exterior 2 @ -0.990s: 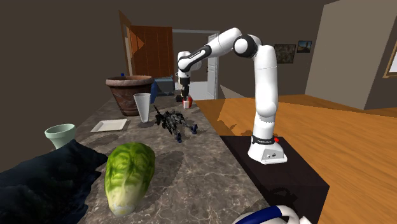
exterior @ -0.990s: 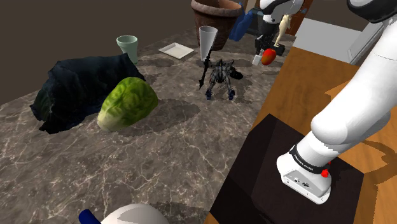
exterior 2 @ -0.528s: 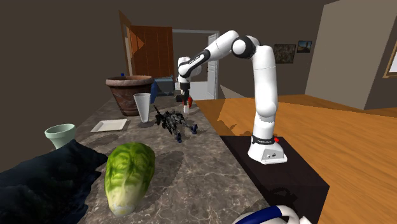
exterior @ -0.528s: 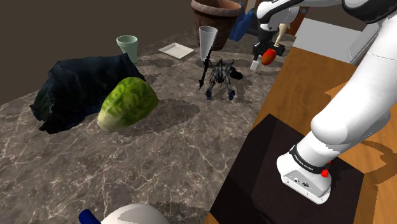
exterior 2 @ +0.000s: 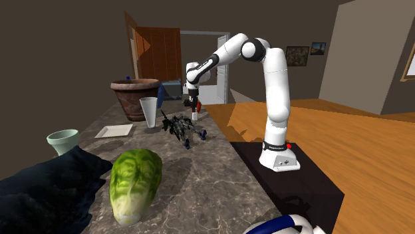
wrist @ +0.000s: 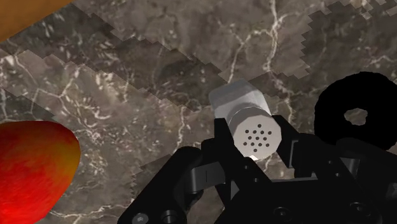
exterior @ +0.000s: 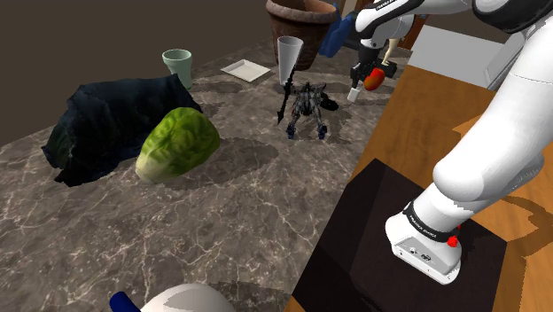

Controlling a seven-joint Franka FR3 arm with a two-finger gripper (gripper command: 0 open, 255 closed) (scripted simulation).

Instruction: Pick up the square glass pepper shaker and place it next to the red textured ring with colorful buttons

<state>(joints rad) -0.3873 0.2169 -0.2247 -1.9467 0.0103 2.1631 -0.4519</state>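
View: shoulder view, read left to right across the marble-patterned table (exterior: pixel 248 204).
Far left: dark crumpled cloth (exterior: pixel 106 124); a green lettuce head (exterior: pixel 177 144) lies against its right side.
Bottom edge, left of middle: white and blue object (exterior: pixel 173 300), cut off by the frame.
Upper left: pale green cup (exterior: pixel 177 64), upright, behind the cloth.
Upper middle: white square plate (exterior: pixel 245 70). Just right of it stands a clear conical glass (exterior: pixel 290 58), upright. A brown pot (exterior: pixel 301 18) is behind that at the top edge.
Middle: dark toy figure (exterior: pixel 306 106), near the glass and in front of it.
Right of middle, upper: tool (exterior: pixel 357 81) on the white arm (exterior: pixel 496 133), pointing down near the table's right edge.
Tool state: pinching the pepper shaker (exterior: pixel 354 91). In the wrist view the black fingers (wrist: pixel 222 146) press on either side of it.
Pepper shaker detail: in the wrist view, a clear square body under a round silver cap with holes. Cannot tell whether its base clears the table.
Right of tool: red rounded object (exterior: pixel 375 78), just beside the tool. In the wrist view bare table separates it from the shaker.
Wrist view, other side of shaker: black ring shape (wrist: pixel 331 121), near the fingers.
Lower right: black stand (exterior: pixel 372 239) carrying the arm's base, on a wooden floor (exterior: pixel 425 115).
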